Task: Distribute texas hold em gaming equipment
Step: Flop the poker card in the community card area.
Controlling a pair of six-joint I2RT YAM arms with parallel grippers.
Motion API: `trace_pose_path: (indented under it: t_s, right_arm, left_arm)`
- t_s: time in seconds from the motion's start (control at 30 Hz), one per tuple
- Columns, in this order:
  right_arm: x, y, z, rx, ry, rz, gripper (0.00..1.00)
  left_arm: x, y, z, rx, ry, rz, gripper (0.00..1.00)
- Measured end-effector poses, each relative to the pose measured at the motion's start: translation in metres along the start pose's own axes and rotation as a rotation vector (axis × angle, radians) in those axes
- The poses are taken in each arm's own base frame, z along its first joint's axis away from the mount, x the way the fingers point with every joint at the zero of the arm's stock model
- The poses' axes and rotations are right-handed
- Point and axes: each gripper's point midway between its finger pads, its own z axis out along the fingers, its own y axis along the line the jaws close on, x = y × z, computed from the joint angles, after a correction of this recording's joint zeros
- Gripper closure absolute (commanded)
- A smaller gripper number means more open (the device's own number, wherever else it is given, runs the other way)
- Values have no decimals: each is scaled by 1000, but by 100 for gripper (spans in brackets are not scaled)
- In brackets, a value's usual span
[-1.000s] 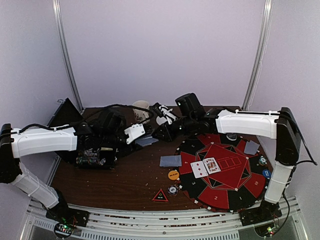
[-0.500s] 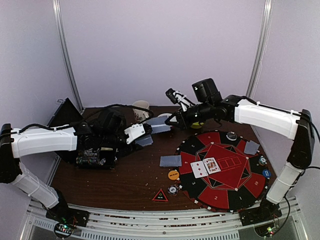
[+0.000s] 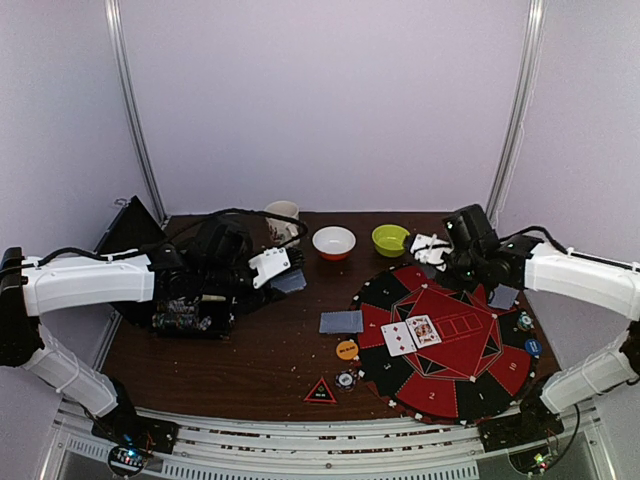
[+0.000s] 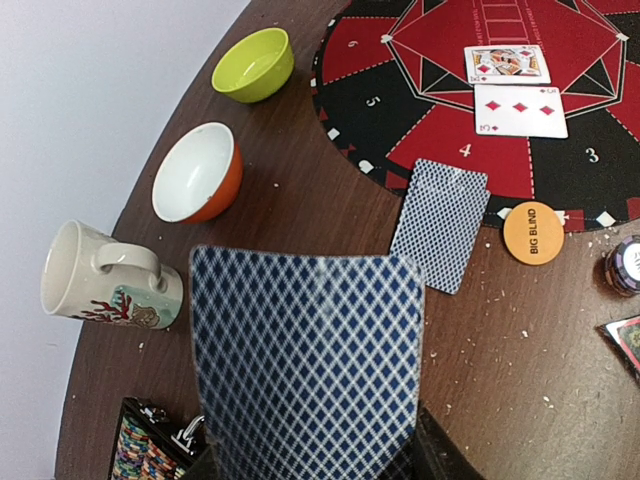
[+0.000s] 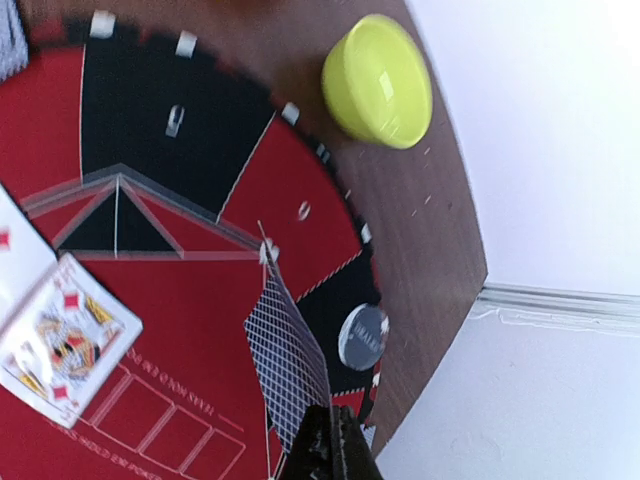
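The jaws of the right gripper (image 5: 325, 442) were clenched on one blue-grey-backed playing card (image 5: 285, 360). In the right wrist view the card appeared almost edge-on, at lower centre of the frame, over the red-and-black poker mat (image 5: 180, 300). A black-and-white disc (image 5: 362, 337) lay on the mat just right of the card. The green bowl (image 5: 378, 80) stood on the worktop beyond the mat's rim, at upper centre.

The jaws of the left gripper (image 3: 283, 272) stood partly apart, grasping a second card (image 4: 305, 370) by its lower edge, back toward the wrist camera. Whether further cards lay behind it could not be determined.

In the left wrist view:
- A face-down card (image 4: 440, 225) lay across the mat's rim, partly on the bare worktop (image 4: 300, 210).
- Two face-up cards (image 4: 520, 110) lay side by side on the mat, upper right.
- An orange disc (image 4: 533, 233) marked BIG BLIND lay just right of the face-down card.
- A poker chip (image 4: 622, 265) sat at the right edge.
- The white bowl (image 4: 195, 175) and the mug (image 4: 100, 280) occupied the left.

A black triangular marker (image 3: 320, 392) lay at lower centre of the top view.
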Motion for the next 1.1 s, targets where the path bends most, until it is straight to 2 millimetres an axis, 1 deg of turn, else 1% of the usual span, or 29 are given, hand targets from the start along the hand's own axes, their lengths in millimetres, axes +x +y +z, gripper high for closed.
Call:
trace_pose_path:
  t_s: [0.07, 0.1, 0.13, 0.2, 0.33, 0.47, 0.57, 0.63, 0.83, 0.97, 1.1]
  right_arm:
    - [34, 21, 22, -24, 124, -119, 100]
    - [46, 28, 29, -30, 168, -159, 100]
    - [54, 31, 34, -33, 194, -187, 100]
    - [66, 38, 40, -47, 229, -240, 100]
    - [82, 57, 48, -106, 264, -321, 100]
    - [101, 89, 47, -230, 268, -391, 100]
    - [108, 109, 41, -327, 251, -417, 100]
    - [109, 116, 36, -370, 238, -424, 100]
    - [113, 127, 31, -433, 232, -450, 100]
    - [120, 133, 31, -464, 253, -470, 100]
    - [123, 135, 30, -477, 260, -488, 100]
  left_arm:
    - [0, 0, 0, -1, 0, 0, 56]
    - [0, 0, 0, 0, 0, 0, 56]
    - [0, 0, 0, 0, 0, 0, 56]
    - [0, 0, 0, 0, 0, 0, 56]
    - [0, 0, 0, 0, 0, 1, 56]
    - [0, -1, 0, 0, -1, 2, 56]
    - [0, -1, 0, 1, -1, 2, 56]
    - [0, -1, 0, 1, -1, 2, 56]
    - [0, -1, 0, 1, -1, 2, 56]
    - [0, -1, 0, 1, -1, 1, 56]
    - [0, -1, 0, 0, -1, 2, 56]
